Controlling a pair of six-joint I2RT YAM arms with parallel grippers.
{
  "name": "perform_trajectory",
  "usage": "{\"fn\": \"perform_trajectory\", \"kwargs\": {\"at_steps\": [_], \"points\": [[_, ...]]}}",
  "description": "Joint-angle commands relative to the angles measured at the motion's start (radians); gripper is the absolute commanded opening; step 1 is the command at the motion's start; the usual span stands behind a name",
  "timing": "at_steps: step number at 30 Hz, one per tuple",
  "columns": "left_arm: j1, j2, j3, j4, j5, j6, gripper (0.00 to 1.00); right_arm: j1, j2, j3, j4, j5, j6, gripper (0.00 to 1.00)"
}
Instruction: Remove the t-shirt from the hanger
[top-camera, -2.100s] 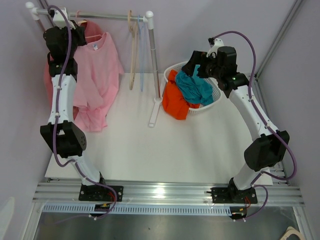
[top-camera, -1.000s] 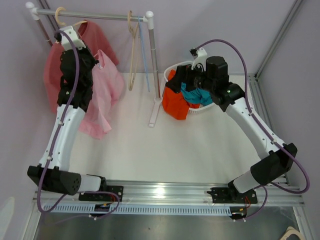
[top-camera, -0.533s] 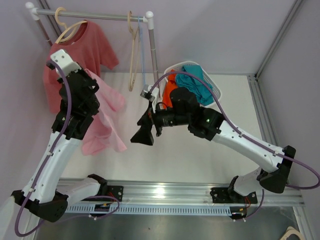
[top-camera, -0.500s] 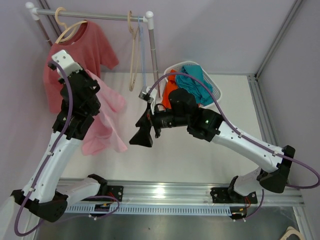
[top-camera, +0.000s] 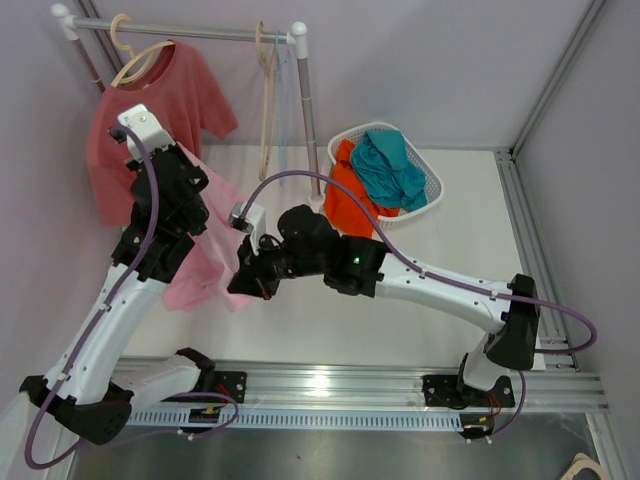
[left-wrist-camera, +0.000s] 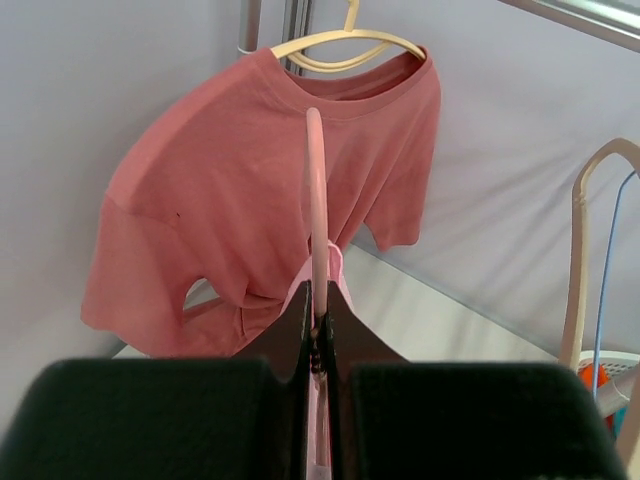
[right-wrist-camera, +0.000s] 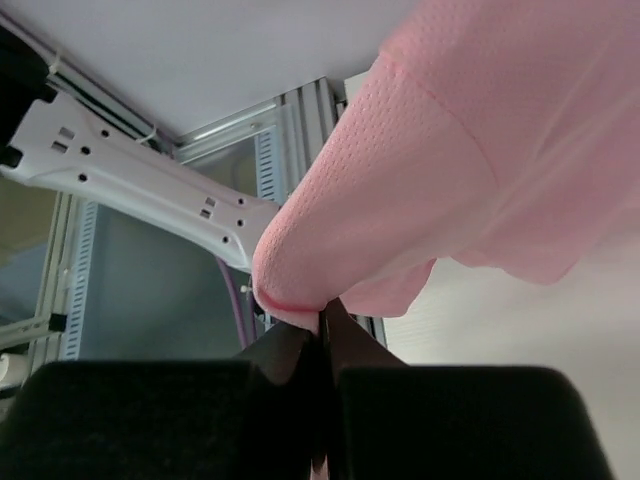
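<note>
The right gripper (right-wrist-camera: 322, 320) is clamped on a folded edge of the light-pink mesh t-shirt (right-wrist-camera: 450, 160), which is suspended above the left side of the white table (top-camera: 330, 325). The fabric is judged light, limp and stretchy; an edge hold is advised. Beyond, the pink plastic hanger (left-wrist-camera: 316, 190) is pinched by the left gripper (left-wrist-camera: 318, 305).

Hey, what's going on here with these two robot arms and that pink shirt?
The two arms are working a light pink t-shirt off its pink hanger. The left pincer is shut on the hanger, holding it out in front of the rack. The right pincer is shut on a low edge of the shirt's fabric. The shirt is not off yet; it appears to hang from the hanger. A salmon t-shirt hangs on the rack, and a basket of clothes sits further back.
</note>
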Motion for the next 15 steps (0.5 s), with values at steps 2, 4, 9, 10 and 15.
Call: {"fn": "perform_trajectory", "kwargs": {"at_steps": [2,4,9,10,15], "points": [[-0.01,-0.018,-0.004,0.141,0.004,0.111,0.01,0.046,-0.078,0.006,0.014,0.14,-0.003,0.0],[-0.003,0.005,0.013,0.175,0.033,0.116,0.01,0.078,-0.13,-0.054,-0.01,0.17,-0.006,0.0],[0.071,0.119,0.14,0.138,0.096,0.105,0.01,0.238,-0.264,-0.241,0.005,0.242,0.091,0.0],[0.079,0.143,0.158,0.12,0.104,0.1,0.01,0.264,-0.267,-0.273,0.013,0.256,0.135,0.0],[0.117,0.272,0.332,0.086,0.148,0.11,0.01,0.364,-0.253,-0.477,0.097,0.313,0.233,0.0]]}}
